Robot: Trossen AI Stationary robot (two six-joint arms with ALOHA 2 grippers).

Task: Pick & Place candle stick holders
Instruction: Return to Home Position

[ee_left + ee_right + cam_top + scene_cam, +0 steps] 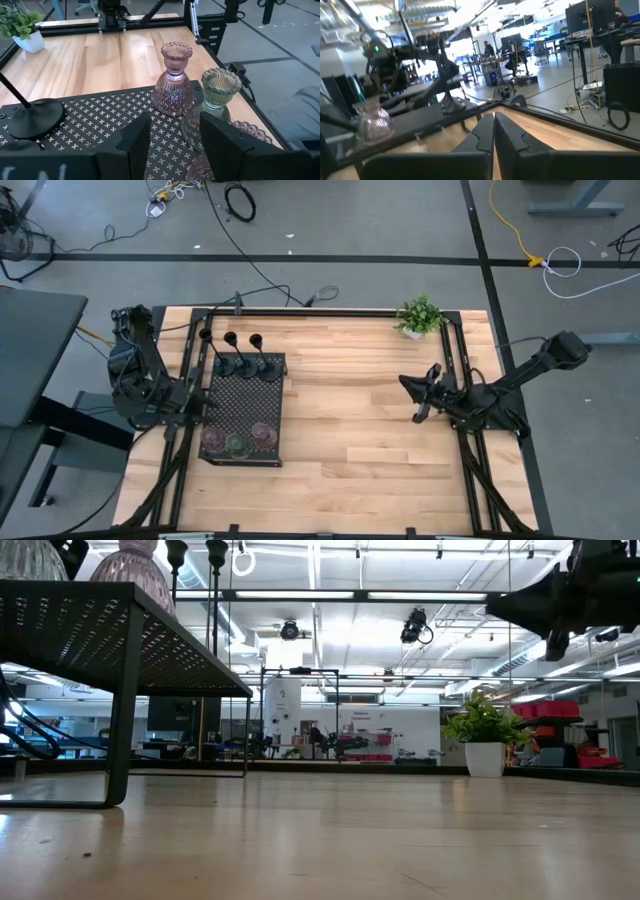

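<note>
Three tall black candle stick holders (247, 355) stand on their round bases at the far end of the black perforated tray (245, 395). Three squat glass holders stand at its near end: pink (263, 433), olive-green (237, 444) and pink (213, 438). My left gripper (200, 408) is open at the tray's left edge, a little above it. In the left wrist view (175, 142) its fingers point toward a pink holder (174, 80) and the olive-green holder (212, 107) and touch nothing. My right gripper (410, 385) is shut and empty above the table's right half, as the right wrist view (493, 132) also shows.
A small potted plant (420, 315) stands at the far edge, right of the middle. The tray stands on legs (118, 740) above the table. Bare wood (350, 420) lies between the tray and my right arm.
</note>
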